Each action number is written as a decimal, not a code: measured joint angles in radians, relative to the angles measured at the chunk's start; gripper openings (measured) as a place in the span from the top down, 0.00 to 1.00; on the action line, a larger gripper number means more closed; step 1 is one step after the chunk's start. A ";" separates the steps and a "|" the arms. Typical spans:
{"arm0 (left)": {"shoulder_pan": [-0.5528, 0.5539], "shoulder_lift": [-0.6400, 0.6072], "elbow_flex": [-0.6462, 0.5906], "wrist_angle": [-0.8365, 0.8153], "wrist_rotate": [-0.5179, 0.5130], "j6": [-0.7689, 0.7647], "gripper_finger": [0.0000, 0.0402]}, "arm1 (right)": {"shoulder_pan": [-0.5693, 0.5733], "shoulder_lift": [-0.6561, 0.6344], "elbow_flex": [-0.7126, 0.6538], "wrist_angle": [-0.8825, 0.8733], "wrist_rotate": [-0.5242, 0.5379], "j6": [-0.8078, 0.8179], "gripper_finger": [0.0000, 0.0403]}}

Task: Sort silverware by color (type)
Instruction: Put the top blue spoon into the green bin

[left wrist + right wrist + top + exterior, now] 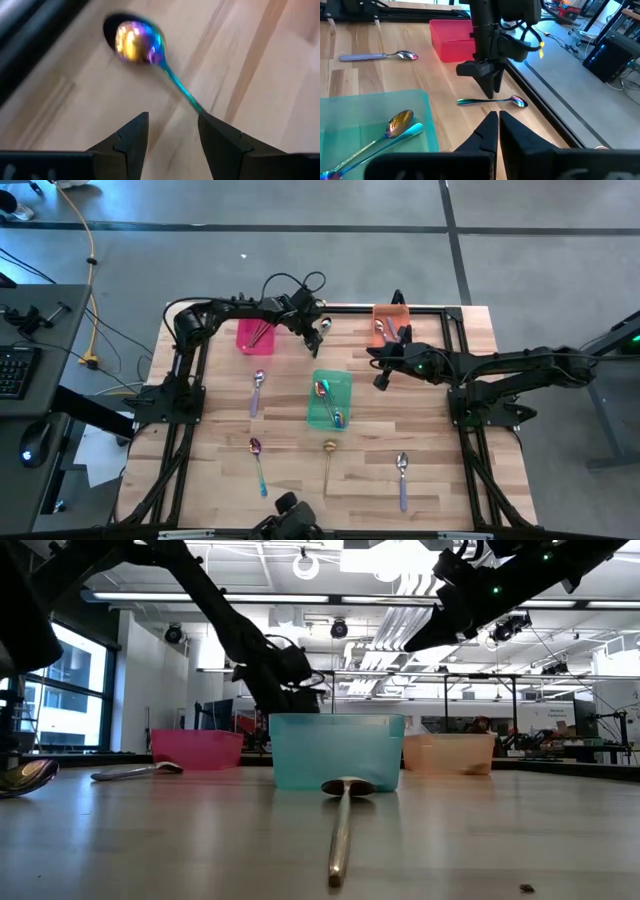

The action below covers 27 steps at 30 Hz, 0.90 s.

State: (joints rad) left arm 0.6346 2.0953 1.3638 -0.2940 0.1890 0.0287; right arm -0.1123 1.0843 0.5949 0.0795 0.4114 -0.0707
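Iridescent spoon [492, 101]: lies flat on the wood, between the pink bin [254, 334] and the orange bin [391, 323].
Left gripper [489, 90]: spread, poised over that spoon's handle, seemingly not touching.
Right gripper [498, 123]: pressed together, empty, near the orange bin.
Green bin [329, 399]: holds iridescent spoons.

Bright even overhead lighting, glare from ceiling strip lights [420, 560] and a daylit window [70, 690] in the low view, motion blur smearing the iridescent rainbow-bowled metal spoon [137, 42] at the left wrist, soft shadow beneath it.
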 joint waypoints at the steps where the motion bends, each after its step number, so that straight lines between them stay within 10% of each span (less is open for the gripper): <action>1: 0.000 -0.002 0.003 0.001 0.001 0.000 0.59 | 0.000 0.000 0.000 0.000 0.000 0.003 1.00; 27: -0.006 0.010 0.013 0.048 -0.007 0.211 0.59 | 0.000 0.000 0.000 0.004 0.000 0.010 1.00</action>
State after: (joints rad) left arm 0.6286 2.1048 1.3773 -0.2459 0.1822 0.2396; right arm -0.1127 1.0843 0.5949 0.0835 0.4110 -0.0605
